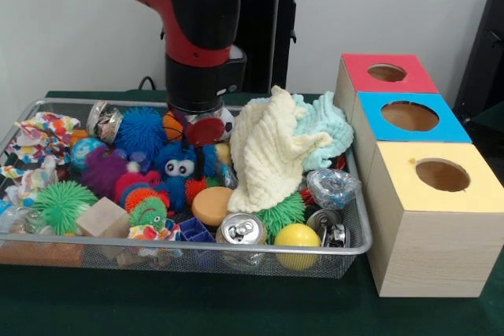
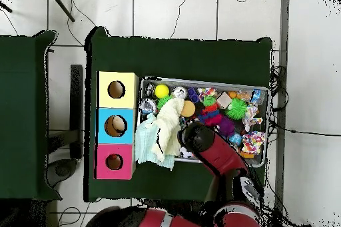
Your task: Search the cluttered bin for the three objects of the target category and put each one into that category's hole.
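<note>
The gripper's fingers are hidden behind the clutter and the arm's black wrist, so whether they are spread or clenched cannot be told. The gripper (image 1: 197, 120) hangs low over the far side of the wire bin (image 1: 346, 251), just beside the cream cloth (image 1: 272, 151) heaped in the bin. A pale blue cloth (image 1: 327, 127) lies against the cream one, on its side toward the three boxes. Beside the bin stand the red-topped box (image 1: 358, 76), the blue-topped box (image 1: 374, 120) and the yellow-topped box (image 1: 402, 186), each with a round hole. At the bin's near rail lie a drink can (image 1: 240, 230), a yellow ball (image 1: 297, 238) and a green spiky ball (image 1: 63, 204).
</note>
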Controlling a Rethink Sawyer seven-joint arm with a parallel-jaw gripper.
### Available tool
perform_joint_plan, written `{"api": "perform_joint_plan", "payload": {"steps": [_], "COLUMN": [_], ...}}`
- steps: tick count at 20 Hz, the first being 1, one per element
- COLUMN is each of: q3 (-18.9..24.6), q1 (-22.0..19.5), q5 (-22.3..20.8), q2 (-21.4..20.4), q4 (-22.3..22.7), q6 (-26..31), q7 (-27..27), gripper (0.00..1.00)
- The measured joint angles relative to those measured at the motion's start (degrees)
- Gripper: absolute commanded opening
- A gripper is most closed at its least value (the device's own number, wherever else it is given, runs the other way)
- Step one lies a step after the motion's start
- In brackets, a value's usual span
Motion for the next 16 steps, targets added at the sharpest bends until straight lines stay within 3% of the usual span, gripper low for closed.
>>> {"api": "perform_joint_plan", "payload": {"steps": [10, 16], "q3": [-1.5, -2.9], "q1": [8.0, 8.5], "q5": [7.4, 6.5], "q2": [-0.9, -0.4], "q4": [3.2, 3.3], "q6": [-1.1, -1.5], "q7": [5.7, 7.3], "gripper": [1.00, 1.00]}}
